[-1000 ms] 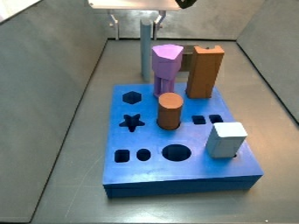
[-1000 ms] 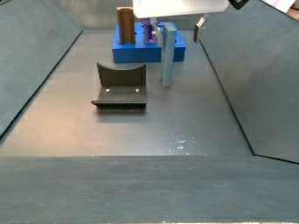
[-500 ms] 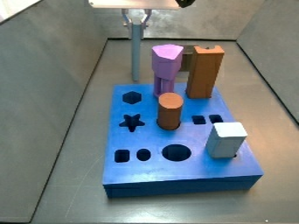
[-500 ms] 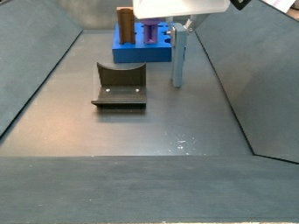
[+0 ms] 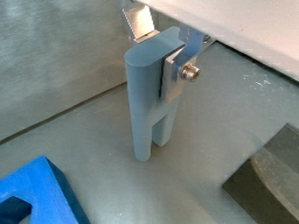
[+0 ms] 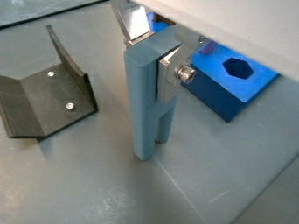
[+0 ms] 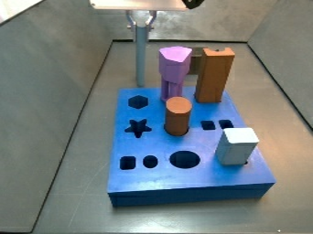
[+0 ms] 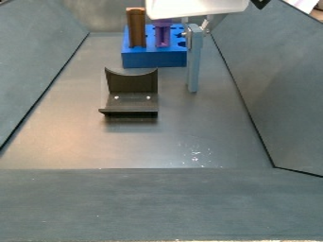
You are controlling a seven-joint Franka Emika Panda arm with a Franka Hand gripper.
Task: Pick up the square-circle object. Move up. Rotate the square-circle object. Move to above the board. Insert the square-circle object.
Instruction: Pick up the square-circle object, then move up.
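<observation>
My gripper is shut on the top of the square-circle object, a tall pale blue-grey piece that hangs upright. Both also show in a wrist view, gripper and piece. In a side view the gripper holds the piece behind the blue board. In a side view the gripper holds the piece beside the board, with its lower end close to the floor. I cannot tell whether it touches the floor.
On the board stand a lilac pentagonal prism, an orange-brown block, a brown cylinder and a white cube. The fixture stands on the floor beside the piece and also shows in a wrist view. Sloped grey walls enclose the floor.
The gripper closed and pushed the piece sideways behind the board between one second ago and half a second ago. Since then they have barely moved.
</observation>
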